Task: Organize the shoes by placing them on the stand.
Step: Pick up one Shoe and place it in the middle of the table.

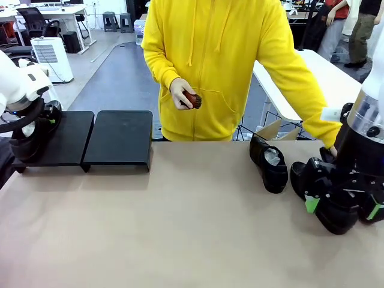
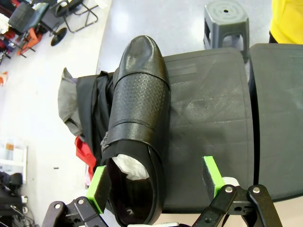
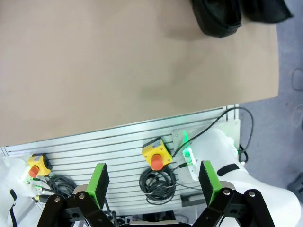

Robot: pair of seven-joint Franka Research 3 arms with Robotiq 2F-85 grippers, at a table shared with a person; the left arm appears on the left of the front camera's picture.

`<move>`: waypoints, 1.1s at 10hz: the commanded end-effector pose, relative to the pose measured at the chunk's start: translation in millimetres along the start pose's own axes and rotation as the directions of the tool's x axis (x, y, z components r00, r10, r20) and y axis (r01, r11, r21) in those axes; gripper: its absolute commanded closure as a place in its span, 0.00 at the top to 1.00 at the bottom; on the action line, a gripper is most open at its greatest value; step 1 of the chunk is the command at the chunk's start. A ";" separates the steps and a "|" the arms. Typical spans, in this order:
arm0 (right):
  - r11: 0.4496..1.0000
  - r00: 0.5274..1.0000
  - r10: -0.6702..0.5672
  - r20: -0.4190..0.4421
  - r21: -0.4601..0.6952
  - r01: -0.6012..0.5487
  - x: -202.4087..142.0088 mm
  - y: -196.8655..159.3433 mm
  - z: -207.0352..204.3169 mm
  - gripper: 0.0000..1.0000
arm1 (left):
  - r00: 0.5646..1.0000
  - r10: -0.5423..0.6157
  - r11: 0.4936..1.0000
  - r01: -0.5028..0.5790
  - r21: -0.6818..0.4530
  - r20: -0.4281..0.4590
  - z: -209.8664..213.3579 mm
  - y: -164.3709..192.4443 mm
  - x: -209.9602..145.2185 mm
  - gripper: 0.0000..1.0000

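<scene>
One black shoe (image 2: 139, 113) with white paper inside lies on the left edge of the black stand (image 2: 213, 109), toe pointing away. My left gripper (image 2: 156, 182) is open around its heel, the left pad (image 2: 99, 189) close beside it. In the front view that shoe (image 1: 25, 147) sits on the stand (image 1: 120, 138) under the left gripper (image 1: 37, 129). Another shoe (image 1: 270, 163) lies on the table at the right, with more black shoes (image 1: 327, 201) beside it. My right gripper (image 1: 343, 207) hangs open over the table's near edge, and it (image 3: 154, 182) holds nothing.
A person in a yellow hoodie stands at the far side, one hand (image 1: 183, 95) holding a small brown object, the other arm reaching down behind my right arm. The table edge and a rail with emergency stop buttons (image 3: 156, 156) lie below the right gripper. A grey stool (image 2: 226, 19) stands beyond the stand.
</scene>
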State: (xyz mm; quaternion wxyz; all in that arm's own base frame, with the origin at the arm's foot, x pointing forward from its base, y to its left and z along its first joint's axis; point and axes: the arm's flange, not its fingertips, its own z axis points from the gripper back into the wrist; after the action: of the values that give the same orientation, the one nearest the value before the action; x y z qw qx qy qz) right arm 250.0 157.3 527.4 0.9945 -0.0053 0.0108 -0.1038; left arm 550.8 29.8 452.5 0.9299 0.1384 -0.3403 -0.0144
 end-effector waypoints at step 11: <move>0.997 0.983 0.078 0.167 -0.020 -0.076 101.6 8.6 -49.3 1.00 | 1.000 -0.010 1.000 0.010 0.003 0.004 1.7 3.0 0.9 1.00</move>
State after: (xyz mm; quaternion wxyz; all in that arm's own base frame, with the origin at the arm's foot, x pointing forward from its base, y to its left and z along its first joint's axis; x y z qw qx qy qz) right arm 330.4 151.2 487.7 0.9947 -0.0221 -0.0524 -0.0858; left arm 550.9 29.8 452.8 0.9299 0.1384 -0.3406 -0.0145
